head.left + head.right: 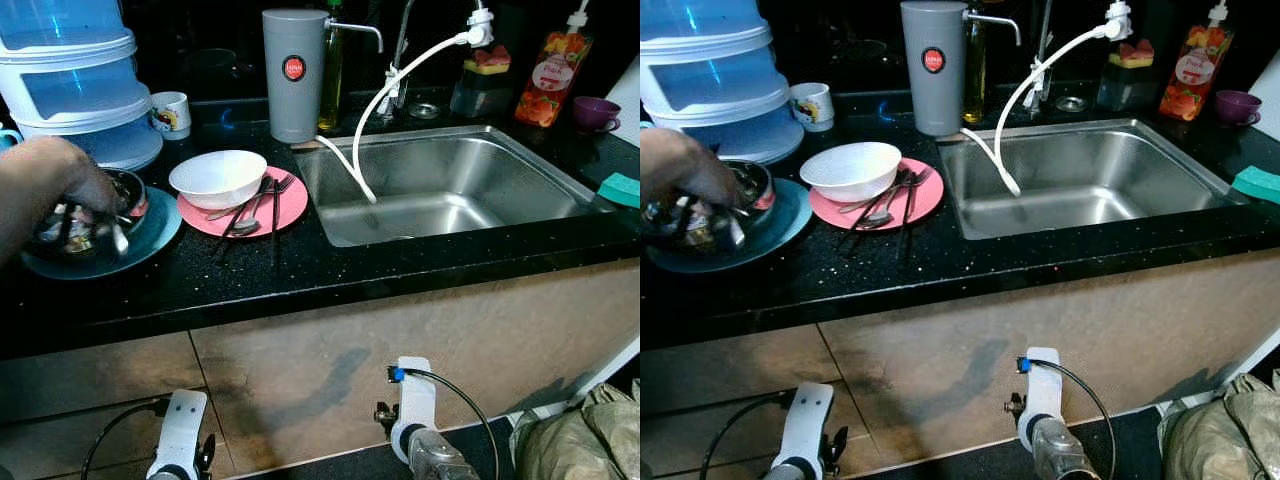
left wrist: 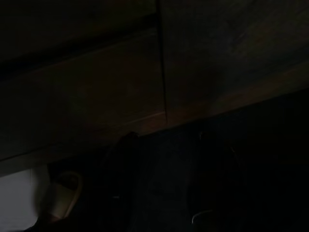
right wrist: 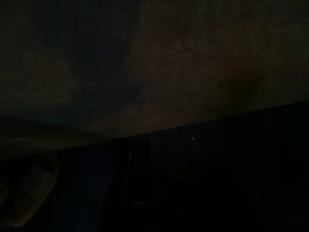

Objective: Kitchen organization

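While both robot arms hang low in front of the cabinet below the table, a person's hand (image 1: 70, 185) reaches in from the left edge and works at the pile of dishes there. That hand is curled over a dark steel bowl (image 1: 125, 195) packed with cutlery, which sits on a teal plate (image 1: 150, 240) near the table's front left. I judge the person is loading or sorting the utensils, so the bowl serves as a collecting spot.

Just beside it toward the sink lies a pink plate (image 1: 290, 205) carrying a white bowl (image 1: 218, 175), with a spoon and fork (image 1: 262, 200) resting across the plate's rim beside the bowl. They look stacked for washing, close to the steel sink (image 1: 450, 180) that takes up the table's right half. A white hose (image 1: 370, 130) droops from the tap into the basin. Behind stand a grey water filter jug (image 1: 293, 75), a small mug (image 1: 172, 112), stacked blue-lidded containers (image 1: 75, 70) at the back left corner, a soap bottle (image 1: 553, 70) and a purple cup (image 1: 595, 112) at the back right. A green sponge (image 1: 622, 188) lies at the sink's right edge.

The left hand (image 1: 180, 455) and right hand (image 1: 415, 430) idle near the floor; I cannot tell whether either is spread or pressed together, as both wrist views are nearly black.
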Motion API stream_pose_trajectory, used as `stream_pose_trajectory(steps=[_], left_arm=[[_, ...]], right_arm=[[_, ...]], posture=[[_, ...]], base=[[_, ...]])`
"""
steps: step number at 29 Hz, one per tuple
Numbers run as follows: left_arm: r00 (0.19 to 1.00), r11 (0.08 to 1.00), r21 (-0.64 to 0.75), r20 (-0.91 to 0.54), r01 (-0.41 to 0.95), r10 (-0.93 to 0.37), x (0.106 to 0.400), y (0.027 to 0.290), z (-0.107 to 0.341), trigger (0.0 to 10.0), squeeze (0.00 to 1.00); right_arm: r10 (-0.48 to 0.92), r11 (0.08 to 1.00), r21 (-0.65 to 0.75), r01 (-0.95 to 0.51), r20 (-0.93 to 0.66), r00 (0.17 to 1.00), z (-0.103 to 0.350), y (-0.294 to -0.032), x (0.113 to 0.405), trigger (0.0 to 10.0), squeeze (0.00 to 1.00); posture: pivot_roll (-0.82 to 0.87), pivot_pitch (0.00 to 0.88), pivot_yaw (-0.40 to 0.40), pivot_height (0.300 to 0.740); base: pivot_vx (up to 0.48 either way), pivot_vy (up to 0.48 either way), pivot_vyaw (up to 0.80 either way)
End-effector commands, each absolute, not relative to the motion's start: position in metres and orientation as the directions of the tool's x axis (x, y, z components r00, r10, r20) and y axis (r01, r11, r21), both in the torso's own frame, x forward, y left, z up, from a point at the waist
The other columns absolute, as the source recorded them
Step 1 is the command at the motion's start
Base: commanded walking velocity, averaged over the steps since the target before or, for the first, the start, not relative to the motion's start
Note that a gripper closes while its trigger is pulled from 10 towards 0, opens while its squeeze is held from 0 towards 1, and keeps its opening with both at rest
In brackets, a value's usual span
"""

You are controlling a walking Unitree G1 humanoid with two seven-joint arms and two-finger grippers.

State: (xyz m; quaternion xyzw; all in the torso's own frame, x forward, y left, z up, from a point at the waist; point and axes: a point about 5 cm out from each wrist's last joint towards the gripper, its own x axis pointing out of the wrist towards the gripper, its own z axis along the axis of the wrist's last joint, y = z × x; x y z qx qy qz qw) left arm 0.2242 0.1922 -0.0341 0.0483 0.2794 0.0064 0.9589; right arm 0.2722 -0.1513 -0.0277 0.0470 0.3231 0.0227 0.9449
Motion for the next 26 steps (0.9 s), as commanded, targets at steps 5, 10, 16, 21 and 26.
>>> stream_pose_trajectory(steps=[5, 10, 16, 21, 26], left_arm=[[0.834, 0.995, 0.095, -0.551, 0.029, 0.028, 0.2183, 0.1934, -0.0385, 10.0, 0.00], [0.834, 0.995, 0.091, -0.552, 0.050, 0.008, 0.2187, 0.1901, -0.0379, 10.0, 0.00], [0.845, 0.996, 0.089, -0.533, -0.004, 0.051, 0.2214, 0.1927, -0.0347, 10.0, 0.00], [0.850, 0.997, 0.071, -0.522, -0.043, 0.074, 0.2204, 0.1970, -0.0328, 10.0, 0.00], [0.845, 0.999, 0.038, -0.531, -0.039, 0.053, 0.2195, 0.1977, -0.0335, 10.0, 0.02]], right_arm=[[0.096, 0.992, 0.126, -0.025, -0.596, 0.797, -0.0286, -0.1480, 0.2702, 10.0, 0.00], [0.105, 0.991, 0.133, -0.028, -0.613, 0.783, -0.0310, -0.1485, 0.2678, 10.0, 0.00], [0.095, 0.996, 0.055, -0.077, -0.618, 0.781, -0.0270, -0.1470, 0.2736, 10.0, 0.00], [0.102, 0.995, 0.076, -0.070, -0.596, 0.796, -0.0268, -0.1468, 0.2723, 10.0, 0.00], [0.081, 0.996, 0.069, -0.048, -0.613, 0.786, -0.0298, -0.1491, 0.2691, 10.0, 0.00]], posture=[[0.01, 0.081, -0.015, 0.740], [0.02, 0.078, -0.012, 0.740], [0.01, 0.093, -0.005, 0.740], [0.02, 0.091, -0.001, 0.740], [0.01, 0.092, 0.006, 0.740]], base=[[0.000, 0.000, 0.00], [0.000, 0.000, 0.00], [0.000, 0.000, 0.00], [0.000, 0.000, 0.00], [0.000, 0.000, 0.00]])
